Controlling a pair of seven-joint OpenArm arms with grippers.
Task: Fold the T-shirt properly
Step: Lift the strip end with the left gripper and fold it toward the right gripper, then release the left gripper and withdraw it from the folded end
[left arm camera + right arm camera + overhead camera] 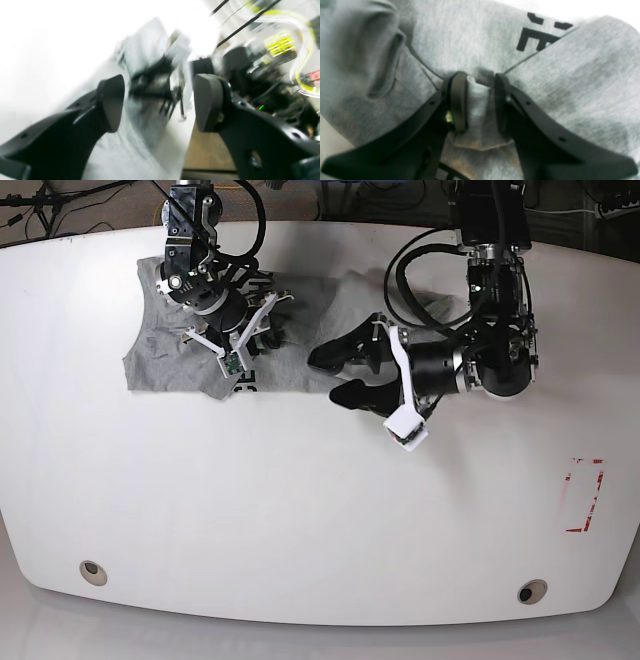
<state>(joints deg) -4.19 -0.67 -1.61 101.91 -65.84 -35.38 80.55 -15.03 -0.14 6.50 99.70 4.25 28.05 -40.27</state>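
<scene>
The right claw [477, 102] pinches a fold of the grey T-shirt [570, 82]; the left claw [335, 375] gapes empty above the shirt.

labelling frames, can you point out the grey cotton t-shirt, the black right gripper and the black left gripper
grey cotton T-shirt [582, 82], right wrist view, on the folded-over flap.
black right gripper [477, 100], right wrist view, midway between its fingertips, on pinched cloth.
black left gripper [158, 102], left wrist view, the open gap between its fingertips.
</scene>
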